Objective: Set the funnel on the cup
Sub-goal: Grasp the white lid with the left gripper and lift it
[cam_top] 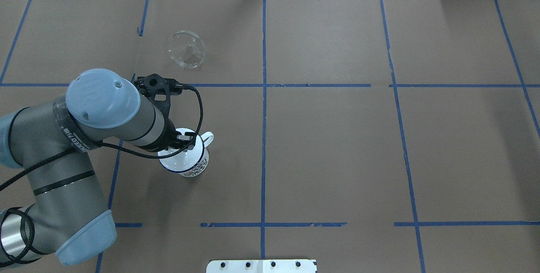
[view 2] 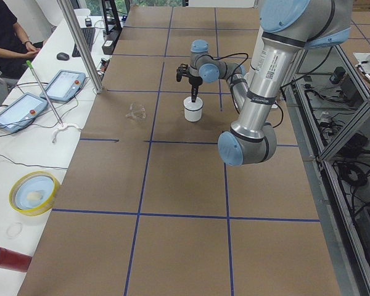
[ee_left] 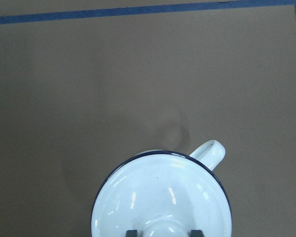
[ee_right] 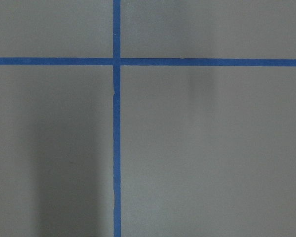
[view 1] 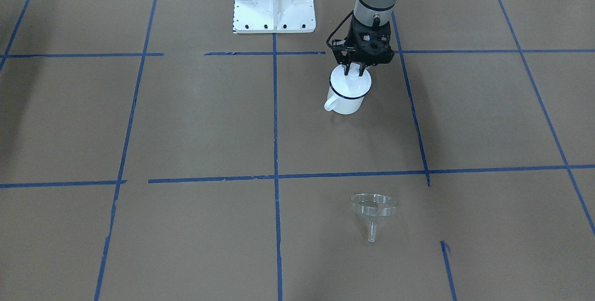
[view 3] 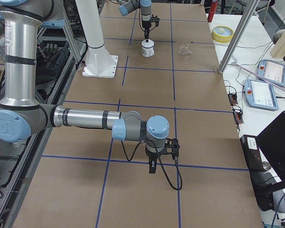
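The cup (view 1: 346, 102) is a white enamel mug with a dark blue rim, standing upright near the robot's base. A round white knobbed lid (view 1: 352, 85) covers it, also seen in the left wrist view (ee_left: 158, 197). My left gripper (view 1: 354, 69) points straight down over the cup, its fingers (ee_left: 133, 232) closed on the lid's knob. The clear funnel (view 1: 374, 205) lies on its side on the brown table, far from the cup, also visible from overhead (cam_top: 186, 49). My right gripper (view 3: 152, 167) hangs over bare table at the other end, and I cannot tell whether it is open.
The robot's white base plate (view 1: 274, 3) sits close behind the cup. Blue tape lines (view 1: 276, 175) grid the brown table. A yellow bowl (view 2: 34, 192), tablets and a seated person are on the side table beyond the far edge.
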`<action>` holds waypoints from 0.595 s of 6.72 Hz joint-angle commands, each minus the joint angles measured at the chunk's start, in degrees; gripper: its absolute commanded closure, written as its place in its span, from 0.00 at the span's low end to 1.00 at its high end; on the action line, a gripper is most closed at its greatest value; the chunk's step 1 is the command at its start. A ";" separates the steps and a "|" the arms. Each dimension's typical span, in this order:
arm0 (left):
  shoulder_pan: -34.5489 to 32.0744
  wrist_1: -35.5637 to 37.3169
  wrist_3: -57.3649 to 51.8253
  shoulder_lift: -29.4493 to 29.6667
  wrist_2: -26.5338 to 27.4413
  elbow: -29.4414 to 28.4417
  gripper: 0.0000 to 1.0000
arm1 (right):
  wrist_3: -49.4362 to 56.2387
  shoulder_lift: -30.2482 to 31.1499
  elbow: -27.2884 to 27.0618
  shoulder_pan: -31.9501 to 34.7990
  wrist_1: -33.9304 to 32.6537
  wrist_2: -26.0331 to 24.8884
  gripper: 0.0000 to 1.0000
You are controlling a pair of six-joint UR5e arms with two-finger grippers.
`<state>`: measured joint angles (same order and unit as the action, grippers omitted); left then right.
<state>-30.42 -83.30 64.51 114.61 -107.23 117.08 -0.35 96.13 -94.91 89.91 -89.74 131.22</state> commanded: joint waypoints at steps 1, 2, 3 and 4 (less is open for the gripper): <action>-0.52 3.98 -0.17 0.18 0.00 3.65 1.00 | 0.00 0.02 -0.01 0.00 0.00 0.00 0.00; -1.83 11.50 -1.05 1.92 -0.26 7.77 1.00 | 0.00 0.02 -0.01 0.00 0.00 0.00 0.00; -5.75 13.75 -3.40 2.81 -0.35 8.51 1.00 | 0.00 -0.06 0.08 0.00 0.00 0.00 0.00; -8.58 13.60 -9.87 1.95 -0.44 8.61 1.00 | 0.00 0.02 -0.01 0.00 0.00 0.00 0.00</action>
<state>-35.83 -70.87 59.89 116.77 -107.56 125.02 -0.35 96.12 -94.90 89.91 -89.74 131.22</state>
